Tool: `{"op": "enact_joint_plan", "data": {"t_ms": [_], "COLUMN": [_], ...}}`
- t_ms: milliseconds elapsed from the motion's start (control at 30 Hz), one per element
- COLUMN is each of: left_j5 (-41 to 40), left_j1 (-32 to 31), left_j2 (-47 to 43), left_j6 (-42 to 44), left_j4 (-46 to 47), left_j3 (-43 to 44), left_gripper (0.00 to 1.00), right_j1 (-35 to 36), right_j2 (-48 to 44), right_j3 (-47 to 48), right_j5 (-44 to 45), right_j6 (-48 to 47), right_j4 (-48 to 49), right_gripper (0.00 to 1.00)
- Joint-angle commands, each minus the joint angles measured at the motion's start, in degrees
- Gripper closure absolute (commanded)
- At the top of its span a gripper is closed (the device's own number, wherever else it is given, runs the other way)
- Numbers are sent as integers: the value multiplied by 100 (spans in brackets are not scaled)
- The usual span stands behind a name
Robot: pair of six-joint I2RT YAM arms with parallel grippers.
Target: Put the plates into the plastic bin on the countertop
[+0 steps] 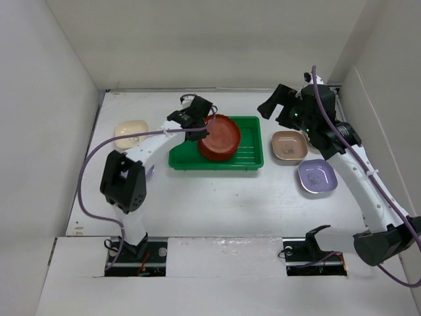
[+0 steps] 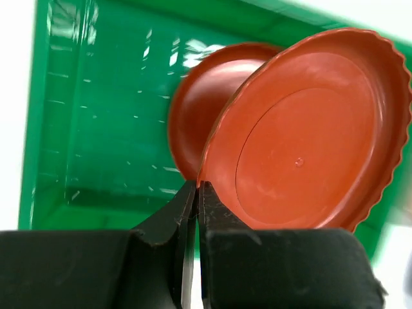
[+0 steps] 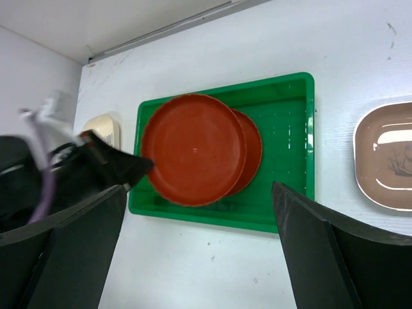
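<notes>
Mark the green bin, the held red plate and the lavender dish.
green bin (image 1: 248, 150), top view, bare floor at right end.
held red plate (image 2: 302, 135), left wrist view, middle of face.
lavender dish (image 1: 317, 176), top view, centre.

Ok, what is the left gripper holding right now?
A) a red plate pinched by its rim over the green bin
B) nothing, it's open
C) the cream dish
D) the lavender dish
A: in the left wrist view the left gripper is shut on the rim of a red plate, held over the green bin, where a second red plate already lies.
</notes>
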Motion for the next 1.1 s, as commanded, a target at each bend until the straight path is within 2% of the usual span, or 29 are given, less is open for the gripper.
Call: {"op": "enact_joint_plan", "data": {"t_ms": [0,167,333,367,467,500,600,667,733,800,867,1000,1067], "left_j5": [-218,221,353,405,554,616,705,766,766,644,513,258,90], "left_j1": [161,443,443,443,443,443,443,443,443,373,320,267,267], "left_j2": [332,508,561,561,614,614,614,299,-139,-404,-737,-1047,-1169], "left_j6": [200,270,359,411,411,411,411,411,411,411,473,595,657], "left_j4": [-356,416,690,751,822,874,875,1006,1007,1007,868,323,94], "left_j3": [247,-42,-209,-210,-263,-263,-324,-377,-456,-456,-456,-298,-298], "left_gripper": [100,100,100,91,76,60,47,30,2,0,0,0,0], "right_j1": [-129,-253,-306,-306,-306,-306,-367,-367,-507,-691,-753,-824,-824], "right_j2": [-273,-501,-449,-448,-387,-326,-264,-211,-36,175,603,1396,1695], "right_j3": [-75,-313,-418,-419,-471,-471,-524,-655,-945,-1173,-1245,-1166,-1052], "right_j5": [-92,-161,-223,-223,-223,-223,13,258,313,200,198,427,427], "right_j6": [-147,-148,-148,-148,-148,-148,-148,-148,44,107,177,177,177], "right_j4": [68,261,313,313,366,366,313,313,471,742,744,797,797], "right_gripper": [0,0,0,0,0,0,0,0,0,0,4,20,23]}}
